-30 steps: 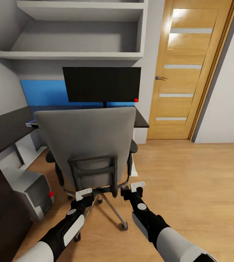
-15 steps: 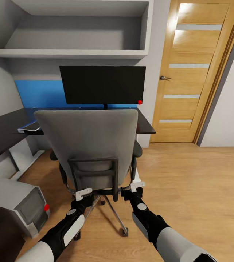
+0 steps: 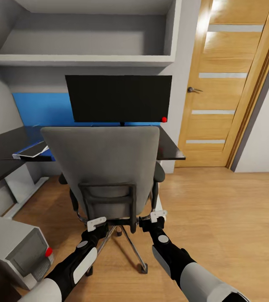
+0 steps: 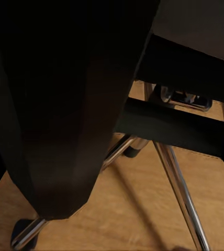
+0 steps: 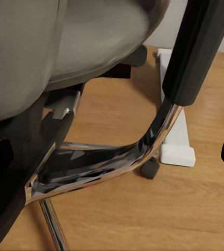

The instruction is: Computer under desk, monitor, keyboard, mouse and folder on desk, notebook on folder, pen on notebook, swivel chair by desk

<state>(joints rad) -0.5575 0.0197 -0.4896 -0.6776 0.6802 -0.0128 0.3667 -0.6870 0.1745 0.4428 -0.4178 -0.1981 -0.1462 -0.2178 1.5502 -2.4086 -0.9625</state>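
Both claws, grip state unclear, sit behind the swivel chair [image 3: 103, 167]; beyond the chair the monitor [image 3: 118, 98] stands on the counter [image 3: 170, 149]; most arranging appears unfinished.

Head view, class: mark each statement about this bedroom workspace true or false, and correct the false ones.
1. The wide black monitor stands on the glossy black desk. True.
2. The grey padded swivel chair faces the robot. False: its back is towards the robot.
3. The silver-grey computer tower sits on the desk. False: it stands on the wood floor.
4. The wooden door is right of the desk. True.
5. Both tools are raised above the chair's backrest. False: left tool and right tool are low, behind the seat.
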